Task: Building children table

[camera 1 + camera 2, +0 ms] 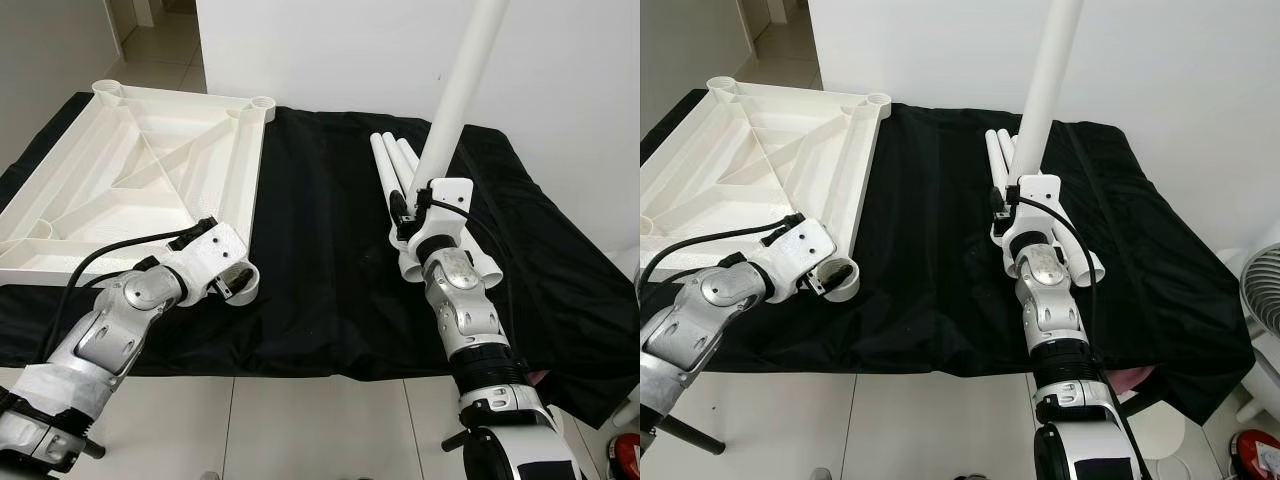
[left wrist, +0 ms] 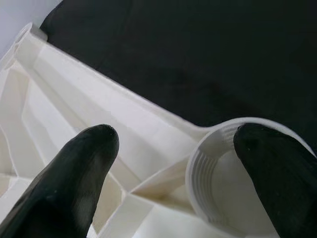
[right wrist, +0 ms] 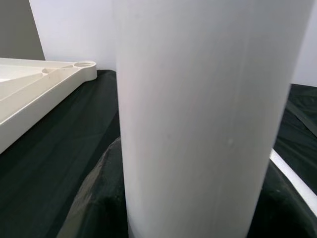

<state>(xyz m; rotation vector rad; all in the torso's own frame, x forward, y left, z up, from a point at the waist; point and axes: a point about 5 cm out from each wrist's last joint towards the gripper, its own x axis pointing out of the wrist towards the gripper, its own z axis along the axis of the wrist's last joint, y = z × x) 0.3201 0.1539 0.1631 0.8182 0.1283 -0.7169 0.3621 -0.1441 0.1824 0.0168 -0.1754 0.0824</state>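
Note:
The white table top (image 1: 130,170) lies upside down on the left, ribs facing up. My left gripper (image 1: 232,285) is at its near right corner, open, with the threaded socket's (image 2: 223,163) rim between the fingers: one black finger (image 2: 74,183) is over the ribs, the other over the socket. My right gripper (image 1: 420,205) is shut on a long white table leg (image 1: 455,100), held nearly upright above the cloth at centre right. In the right wrist view the leg (image 3: 198,124) partly covers the fingers. Three more white legs (image 1: 388,160) lie side by side behind the right gripper.
A black cloth (image 1: 320,200) covers the low work surface, its front edge close to me. A white wall rises right behind. A white fan (image 1: 1265,300) and a red object (image 1: 1255,450) stand on the tiled floor at the right.

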